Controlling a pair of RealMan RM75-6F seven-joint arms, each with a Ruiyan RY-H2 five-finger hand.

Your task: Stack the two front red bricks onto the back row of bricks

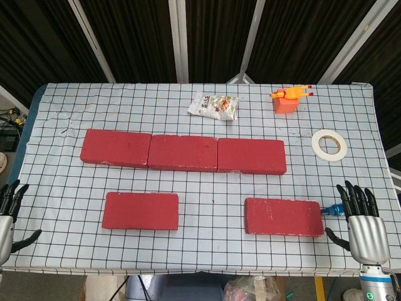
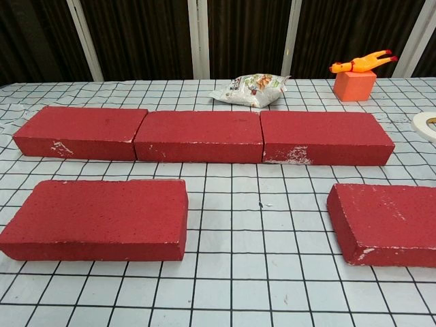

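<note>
From the head view, two front red bricks, one near left (image 1: 140,211) and one near right (image 1: 284,216), lie flat on the checked worktop (image 1: 207,248), before a far row of three bricks (image 1: 183,152); the left hand (image 1: 9,216) and right hand (image 1: 361,224) hold nothing, fingers spread. In the chest view the same left brick (image 2: 99,219) and right brick (image 2: 387,223) look stiff, heavy and chipped, probably best gripped across the long sides.

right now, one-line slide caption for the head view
Both open hands, left and right, flank two front red bricks before a three-brick back row.

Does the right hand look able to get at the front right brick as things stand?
Probably yes. The right hand is open, just right of the front right brick, nothing on the checked cloth between them except a small blue object near the brick's end.
</note>
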